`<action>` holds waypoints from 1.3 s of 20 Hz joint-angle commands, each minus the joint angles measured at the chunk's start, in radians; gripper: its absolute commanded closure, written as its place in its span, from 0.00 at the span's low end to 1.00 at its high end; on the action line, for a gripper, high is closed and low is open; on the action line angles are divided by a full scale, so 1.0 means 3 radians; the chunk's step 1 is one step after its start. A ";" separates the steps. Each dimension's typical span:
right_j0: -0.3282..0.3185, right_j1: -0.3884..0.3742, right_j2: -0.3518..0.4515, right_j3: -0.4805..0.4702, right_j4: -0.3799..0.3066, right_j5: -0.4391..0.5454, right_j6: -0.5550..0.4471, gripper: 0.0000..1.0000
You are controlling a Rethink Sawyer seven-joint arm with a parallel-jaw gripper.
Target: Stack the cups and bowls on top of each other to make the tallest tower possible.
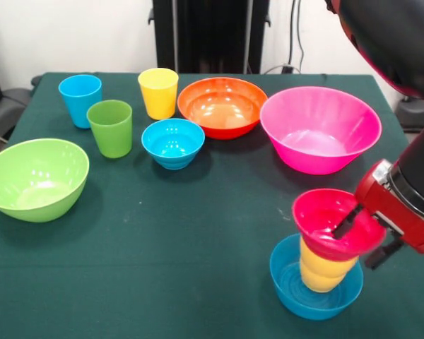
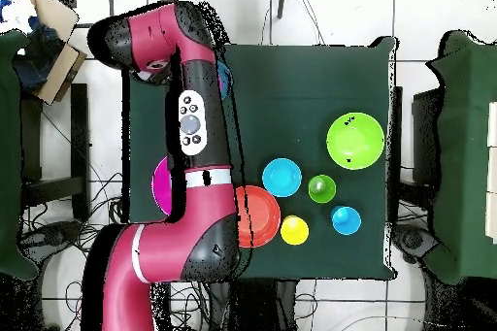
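Note:
My gripper (image 1: 364,240) comes in from the right, one finger inside and one outside the wall of the small red bowl (image 1: 325,219), shut on it. The red bowl sits tilted on the squat yellow-orange cup (image 1: 324,274), which stands inside a small blue bowl (image 1: 297,289) at the near right. Standing apart are the large pink bowl (image 1: 319,127), orange bowl (image 1: 222,106), second small blue bowl (image 1: 173,143), lime green bowl (image 1: 35,176), and yellow (image 1: 158,92), green (image 1: 111,127) and light blue (image 1: 80,99) cups. In the overhead view the arm (image 2: 194,143) hides the stack and gripper.
All stands on a dark green table (image 1: 162,240). The overhead view shows the lime bowl (image 2: 354,140), blue bowl (image 2: 281,177), green cup (image 2: 322,188), light blue cup (image 2: 346,219), yellow cup (image 2: 294,230), orange bowl (image 2: 262,220) and a sliver of the pink bowl (image 2: 161,182).

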 commanded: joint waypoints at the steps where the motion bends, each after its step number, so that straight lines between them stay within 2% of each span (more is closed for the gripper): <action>1: -0.0010 0.0043 -0.0049 0.0115 0.0311 -0.0168 0.0770 0.00; 4: -0.0028 0.0005 -0.0209 0.0130 0.0556 -0.0177 0.0798 0.00; 17: -0.0166 0.0070 -0.1465 0.0142 0.1879 -0.0245 0.0550 0.00; 19: -0.0140 0.0037 -0.1552 0.0196 0.1939 -0.0226 0.0507 0.00; 23: -0.0022 -0.0211 -0.1408 0.0449 0.1757 -0.0129 0.0380 0.00; 26: 0.0003 -0.0253 -0.1392 0.0514 0.1730 -0.0133 0.0345 0.00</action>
